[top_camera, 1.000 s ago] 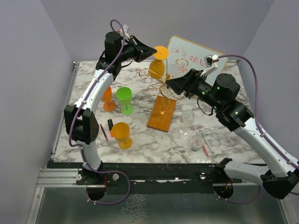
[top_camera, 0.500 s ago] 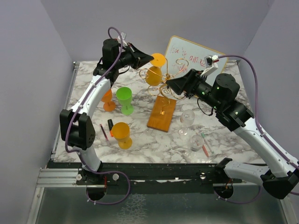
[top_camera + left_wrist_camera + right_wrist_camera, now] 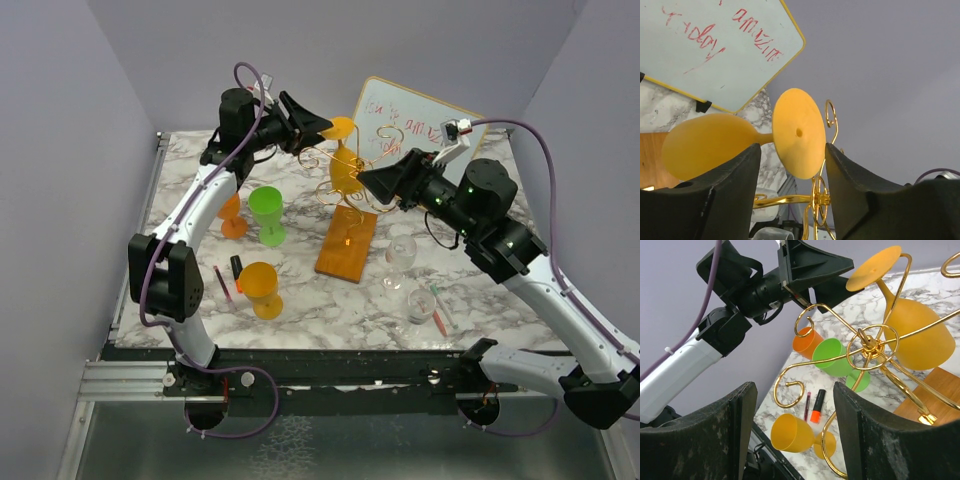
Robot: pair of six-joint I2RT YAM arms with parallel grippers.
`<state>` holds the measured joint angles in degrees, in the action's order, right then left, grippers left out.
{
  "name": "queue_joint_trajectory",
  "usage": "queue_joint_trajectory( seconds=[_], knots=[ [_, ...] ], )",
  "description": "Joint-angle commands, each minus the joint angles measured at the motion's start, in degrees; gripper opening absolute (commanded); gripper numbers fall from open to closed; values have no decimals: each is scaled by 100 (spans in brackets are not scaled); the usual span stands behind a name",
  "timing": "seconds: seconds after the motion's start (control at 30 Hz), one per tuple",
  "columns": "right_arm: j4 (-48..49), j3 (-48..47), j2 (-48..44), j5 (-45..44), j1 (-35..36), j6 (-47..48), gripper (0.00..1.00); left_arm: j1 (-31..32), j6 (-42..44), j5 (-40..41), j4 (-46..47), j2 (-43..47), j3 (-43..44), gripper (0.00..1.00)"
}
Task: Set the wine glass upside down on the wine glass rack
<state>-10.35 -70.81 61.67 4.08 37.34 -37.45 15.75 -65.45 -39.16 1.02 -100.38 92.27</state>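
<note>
- left gripper (image 3: 320,124) jaws standing apart, gripping nothing; wine glass (image 3: 346,168) foot lying between them, stem running down to the bowl, apparently hanging on wine glass rack (image 3: 347,246);
- right gripper (image 3: 367,179) gaping empty, sitting farther off

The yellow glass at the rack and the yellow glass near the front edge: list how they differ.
The rack glass is upside down, foot up, tilted in the gold rack; the front glass stands upright. The rack glass is off the table; the front glass rests on it. Both are opaque yellow.
</note>
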Motion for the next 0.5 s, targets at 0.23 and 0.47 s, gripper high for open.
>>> queue_joint_trajectory(
  seconds=[0.23, 0.47],
  knots=[
    [-455, -153, -354, -288, -6, 27, 67, -324, 882, 207, -515, 940, -267, 78],
    [-1112, -374, -692, -318, -7, 580, 67, -721, 1684, 598, -1441, 1660, -502, 87]
  ],
)
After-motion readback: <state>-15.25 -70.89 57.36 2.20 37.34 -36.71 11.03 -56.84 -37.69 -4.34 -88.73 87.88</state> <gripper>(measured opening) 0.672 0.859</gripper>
